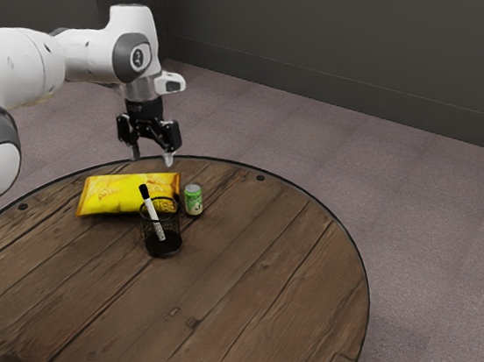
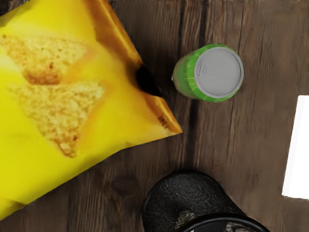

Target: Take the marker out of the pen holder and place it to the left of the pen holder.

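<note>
Approach step, by my judgement. Claw [image 1: 152,156] released, fingertips apart, above table's far side. Marker [image 1: 155,214] leans in mesh pen holder [image 1: 170,244], dark end above rim; lower end probably on holder's floor, hard to tell through mesh. Next: shift over holder, line up, pinch dark end, lift straight clear.

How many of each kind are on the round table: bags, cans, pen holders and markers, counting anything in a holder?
Bags: 1, the yellow bag
Cans: 1, the green can
Pen holders: 1, the black pen holder
Markers: 1, the marker, in the pen holder
Total: 4
</note>
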You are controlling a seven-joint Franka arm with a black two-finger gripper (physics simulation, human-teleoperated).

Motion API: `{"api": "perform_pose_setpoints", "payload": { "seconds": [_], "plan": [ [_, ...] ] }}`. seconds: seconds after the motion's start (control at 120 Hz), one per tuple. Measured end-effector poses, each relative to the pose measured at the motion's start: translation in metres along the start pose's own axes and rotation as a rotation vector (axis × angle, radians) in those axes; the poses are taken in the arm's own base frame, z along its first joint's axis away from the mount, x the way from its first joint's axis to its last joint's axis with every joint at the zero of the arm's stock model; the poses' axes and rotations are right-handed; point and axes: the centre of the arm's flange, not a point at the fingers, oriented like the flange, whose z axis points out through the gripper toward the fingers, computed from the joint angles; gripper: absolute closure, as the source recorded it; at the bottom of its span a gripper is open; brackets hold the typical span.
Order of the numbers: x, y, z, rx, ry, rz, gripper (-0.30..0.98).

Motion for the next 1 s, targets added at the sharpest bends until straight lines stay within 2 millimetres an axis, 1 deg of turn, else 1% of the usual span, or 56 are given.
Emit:
{"api": "perform_pose_setpoints", "payload": {
  "seconds": [0.067,0.133,0.192,0.25,0.3,0.358,0.417,0.542,0.667,0.742,0.9,1.0],
  "plan": [
    [0.002,0.002,0.006,-0.005,0.005,-0.002,0.02],
    [0.000,-0.002,0.009,-0.008,-0.002,-0.012,0.02],
    [-0.015,-0.014,0.006,-0.011,-0.016,-0.035,0.03],
    [-0.029,-0.019,0.003,-0.014,-0.027,-0.047,0.03],
    [-0.043,-0.021,0.004,-0.022,-0.038,-0.052,0.03],
    [-0.057,-0.021,0.013,-0.029,-0.053,-0.055,0.03],
    [-0.064,-0.015,0.018,-0.030,-0.053,-0.047,0.03],
    [-0.063,-0.001,0.031,-0.020,-0.053,-0.025,0.05],
    [-0.060,0.008,0.042,-0.011,-0.054,-0.010,0.10],
    [-0.058,0.009,0.046,-0.007,-0.053,-0.007,0.17],
    [-0.056,0.009,0.052,-0.004,-0.054,-0.006,0.38],
    [-0.056,0.006,0.058,-0.002,-0.061,-0.011,0.48]
  ]
}}
